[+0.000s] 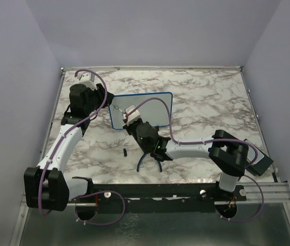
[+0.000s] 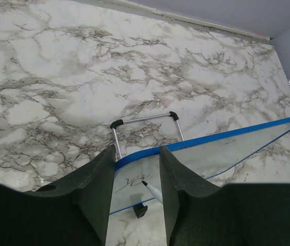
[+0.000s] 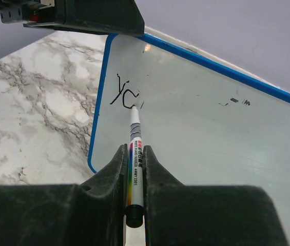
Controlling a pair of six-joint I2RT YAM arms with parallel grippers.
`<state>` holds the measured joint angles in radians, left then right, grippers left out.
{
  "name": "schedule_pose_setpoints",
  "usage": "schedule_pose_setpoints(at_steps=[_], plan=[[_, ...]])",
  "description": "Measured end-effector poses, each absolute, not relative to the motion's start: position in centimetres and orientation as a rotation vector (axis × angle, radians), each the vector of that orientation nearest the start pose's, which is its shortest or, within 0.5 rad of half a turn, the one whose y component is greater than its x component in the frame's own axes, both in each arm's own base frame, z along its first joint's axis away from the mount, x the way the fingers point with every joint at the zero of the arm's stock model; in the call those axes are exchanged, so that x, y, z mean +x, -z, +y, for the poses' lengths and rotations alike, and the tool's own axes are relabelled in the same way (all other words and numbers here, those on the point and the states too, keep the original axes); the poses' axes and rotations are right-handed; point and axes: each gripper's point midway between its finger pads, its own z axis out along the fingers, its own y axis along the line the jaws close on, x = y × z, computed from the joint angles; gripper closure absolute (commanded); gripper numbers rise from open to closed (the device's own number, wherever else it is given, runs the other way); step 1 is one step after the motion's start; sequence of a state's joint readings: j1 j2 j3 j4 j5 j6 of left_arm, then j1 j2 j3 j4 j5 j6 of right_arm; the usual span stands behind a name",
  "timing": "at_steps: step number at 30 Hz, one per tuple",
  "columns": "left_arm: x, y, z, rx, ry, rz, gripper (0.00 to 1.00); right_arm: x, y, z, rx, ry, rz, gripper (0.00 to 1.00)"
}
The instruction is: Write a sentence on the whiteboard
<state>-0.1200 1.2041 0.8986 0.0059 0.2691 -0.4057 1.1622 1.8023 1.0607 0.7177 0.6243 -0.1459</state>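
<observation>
The whiteboard (image 1: 152, 108) stands tilted on the marble table, blue-framed; it also shows in the left wrist view (image 2: 237, 148) and the right wrist view (image 3: 211, 143). Black handwriting reading roughly "YC" (image 3: 122, 93) sits near its top left corner. My right gripper (image 3: 135, 148) is shut on a white marker (image 3: 136, 154), whose tip touches the board just right of the letters. My left gripper (image 2: 137, 151) is at the board's top left corner, jaws apart, with the blue edge, letters (image 2: 133, 180) and marker tip (image 2: 152, 190) showing between them. Whether it touches the board is unclear.
A small black cap (image 1: 126, 152) lies on the table in front of the board. Blue-handled pliers (image 1: 143, 160) lie under the right arm. A dark block (image 1: 261, 162) sits at the table's right edge. The board's wire stand (image 2: 145, 119) juts out behind it.
</observation>
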Motion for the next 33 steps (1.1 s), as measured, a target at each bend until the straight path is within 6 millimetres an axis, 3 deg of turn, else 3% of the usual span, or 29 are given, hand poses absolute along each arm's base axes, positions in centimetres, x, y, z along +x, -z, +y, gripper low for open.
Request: schedule_pose_setpoints(at_steps=[27,33], plan=[[38.4,-23.6,-10.9,-0.083,0.611,1.904,0.60,30.4,-21.6,43.0,-0.528,-0.297,1.473,0.99],[38.4,-23.6,-10.9,-0.083,0.612,1.904,0.60,29.6,-22.2,42.0,-0.544,-0.321,1.464,0.99]])
